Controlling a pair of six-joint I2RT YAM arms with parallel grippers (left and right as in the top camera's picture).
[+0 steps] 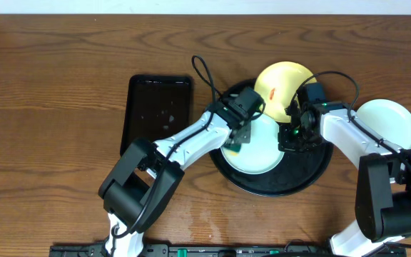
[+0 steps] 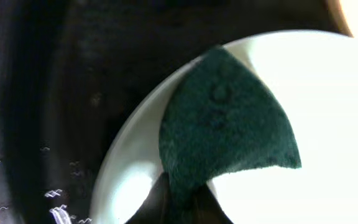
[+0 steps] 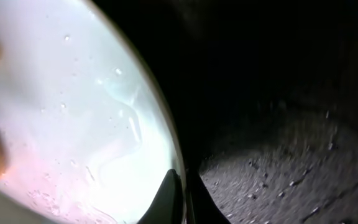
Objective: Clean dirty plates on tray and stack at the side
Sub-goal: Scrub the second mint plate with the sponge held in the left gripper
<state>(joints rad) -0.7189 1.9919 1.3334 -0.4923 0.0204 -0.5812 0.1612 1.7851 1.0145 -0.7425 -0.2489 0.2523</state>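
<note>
A mint-green plate [image 1: 257, 151] lies on the round black tray [image 1: 312, 171]. My left gripper [image 1: 235, 140] is shut on a dark green sponge [image 2: 225, 124] and presses it on this plate's left part [image 2: 328, 124]. My right gripper [image 1: 290, 137] is shut on the same plate's right rim [image 3: 179, 163]; the plate's wet surface [image 3: 73, 112] fills the left of the right wrist view. A pale yellow plate [image 1: 280, 89] with a small red-orange smear leans on the tray's far rim. A second mint-green plate [image 1: 387, 123] lies on the table to the right of the tray.
A smaller rectangular black tray [image 1: 157, 111] lies on the wooden table left of the round tray. Cables loop above both wrists near the yellow plate.
</note>
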